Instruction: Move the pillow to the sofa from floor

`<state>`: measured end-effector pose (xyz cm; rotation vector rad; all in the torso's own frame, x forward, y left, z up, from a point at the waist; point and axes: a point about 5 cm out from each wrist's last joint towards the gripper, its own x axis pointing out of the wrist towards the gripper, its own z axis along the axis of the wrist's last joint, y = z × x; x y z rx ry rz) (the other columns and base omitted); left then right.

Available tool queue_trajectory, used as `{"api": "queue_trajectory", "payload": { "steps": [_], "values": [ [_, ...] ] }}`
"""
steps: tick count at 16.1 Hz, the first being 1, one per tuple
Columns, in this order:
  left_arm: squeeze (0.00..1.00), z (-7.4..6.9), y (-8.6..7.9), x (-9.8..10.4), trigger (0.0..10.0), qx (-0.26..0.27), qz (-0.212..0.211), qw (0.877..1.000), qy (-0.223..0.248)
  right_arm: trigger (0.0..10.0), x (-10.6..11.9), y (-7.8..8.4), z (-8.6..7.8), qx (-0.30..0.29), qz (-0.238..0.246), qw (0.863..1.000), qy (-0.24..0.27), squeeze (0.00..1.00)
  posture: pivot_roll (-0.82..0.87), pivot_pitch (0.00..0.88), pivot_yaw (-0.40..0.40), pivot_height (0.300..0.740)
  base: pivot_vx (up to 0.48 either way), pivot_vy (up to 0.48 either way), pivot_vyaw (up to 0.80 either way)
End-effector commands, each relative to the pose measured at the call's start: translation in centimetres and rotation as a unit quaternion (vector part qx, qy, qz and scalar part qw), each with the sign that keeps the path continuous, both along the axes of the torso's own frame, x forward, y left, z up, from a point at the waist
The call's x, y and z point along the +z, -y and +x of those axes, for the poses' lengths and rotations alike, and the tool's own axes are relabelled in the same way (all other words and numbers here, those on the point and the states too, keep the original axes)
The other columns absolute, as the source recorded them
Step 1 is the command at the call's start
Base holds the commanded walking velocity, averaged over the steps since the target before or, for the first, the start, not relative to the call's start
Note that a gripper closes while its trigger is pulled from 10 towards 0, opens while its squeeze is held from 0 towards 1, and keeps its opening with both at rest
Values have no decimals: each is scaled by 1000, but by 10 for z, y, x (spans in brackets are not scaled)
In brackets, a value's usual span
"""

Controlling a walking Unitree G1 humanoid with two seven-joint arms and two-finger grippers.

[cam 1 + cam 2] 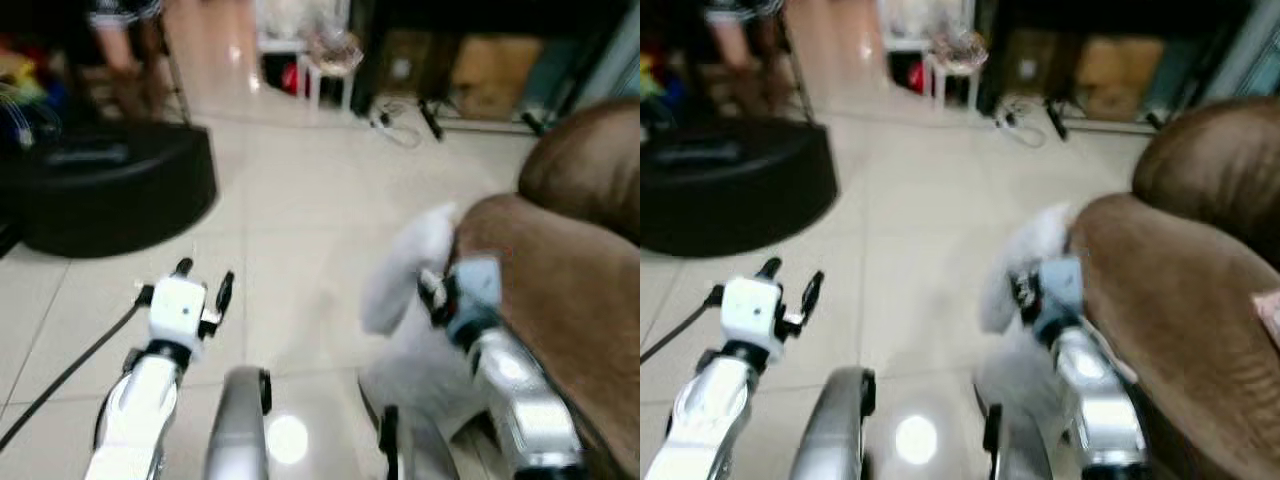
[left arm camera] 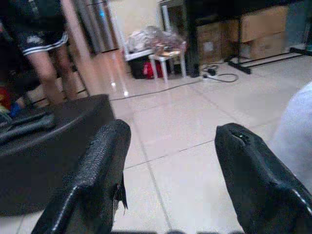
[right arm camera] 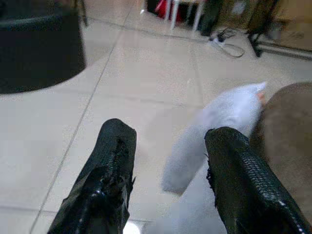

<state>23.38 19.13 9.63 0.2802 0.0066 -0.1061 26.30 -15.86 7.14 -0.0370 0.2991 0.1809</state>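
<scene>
A white pillow (image 1: 402,268) stands on the tiled floor, leaning against the arm of the brown sofa (image 1: 565,285). My right gripper (image 3: 169,131) hangs open just above and in front of the pillow (image 3: 214,122), with nothing between its fingers. In the head views the right gripper (image 1: 435,288) is blurred against the pillow's sofa side. My left gripper (image 1: 205,272) is open over bare tiles to the left, apart from the pillow. The pillow's edge (image 2: 298,131) shows beside the left gripper (image 2: 174,129) in the left wrist view.
A low round black pouf (image 1: 110,190) sits at the left, with a person's legs (image 1: 120,60) behind it. A white stool (image 1: 325,70), loose cables (image 1: 400,125) and cardboard boxes (image 1: 490,70) line the back. A black cable (image 1: 60,380) runs from my left gripper.
</scene>
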Motion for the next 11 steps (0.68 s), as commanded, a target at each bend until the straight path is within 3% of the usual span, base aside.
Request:
{"api": "queue_trajectory", "payload": {
  "steps": [1,4,11],
  "values": [
    [0,5,5,10,10000,-14,-5,1000,21,10000,9,6,4,-4,-8,1000,19,0,27,0,-76,576,255,0,794],
    [0,4,5,9,10000,-14,-6,1000,22,10000,10,2,5,6,-6,1000,19,0,30,0,-82,576,281,0,798],
    [0,3,3,8,10000,-15,-4,1000,19,10000,7,5,5,-13,6,1000,12,0,33,0,-87,576,283,0,0]
  ]
}}
